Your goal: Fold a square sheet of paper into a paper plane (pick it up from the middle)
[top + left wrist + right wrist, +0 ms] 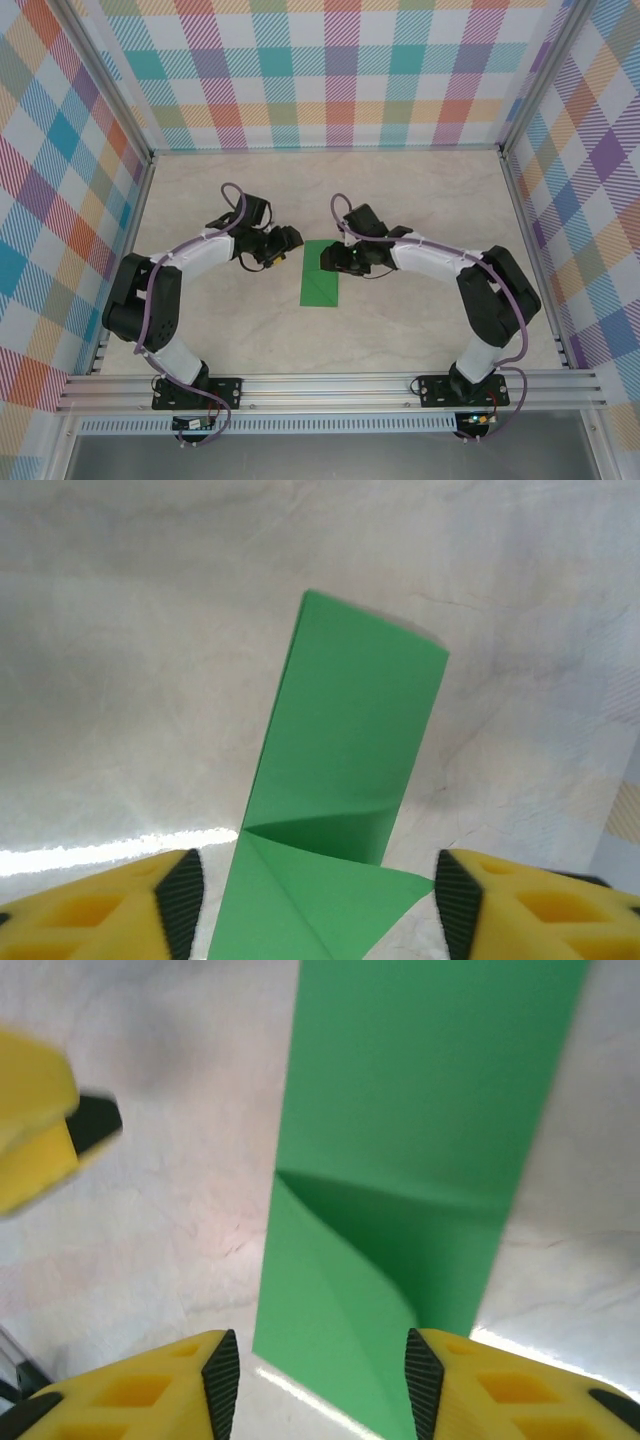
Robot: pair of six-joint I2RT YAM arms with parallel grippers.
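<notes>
You have the thin bright-green sheet of paper (pixel 320 282) lying at the centre of the top view on the pale marbled table (pixel 430 200), folded to a narrow strip. Its long axis runs straight up and down that frame, from the arms' side toward the far wall. Both long edges look parallel, and from above you cannot tell which end is the nose.

In the left wrist view the sheet of paper (pixel 345 740) rises from bottom centre to a squared end at upper centre, leaning slightly right. A slanted fold makes a triangular flap at its bottom end. In the right wrist view the strip (pixel 420 1110) comes down from the top edge to bottom centre, with a diagonal crease and a shadowed flap in its lower half.

Your left gripper (pixel 287 243) sits just left of the strip's upper end. Its fingers (pixel 180 900) stand wide apart at the bottom corners, clamped on nothing. Your right gripper (pixel 327 258) is over the upper right edge, fingers (pixel 222 1380) apart, straddling the strip.

Bare table lies on every side of the strip. The checked walls (pixel 340 70) stand well apart from it, and the aluminium rail (pixel 330 385) runs below it.
</notes>
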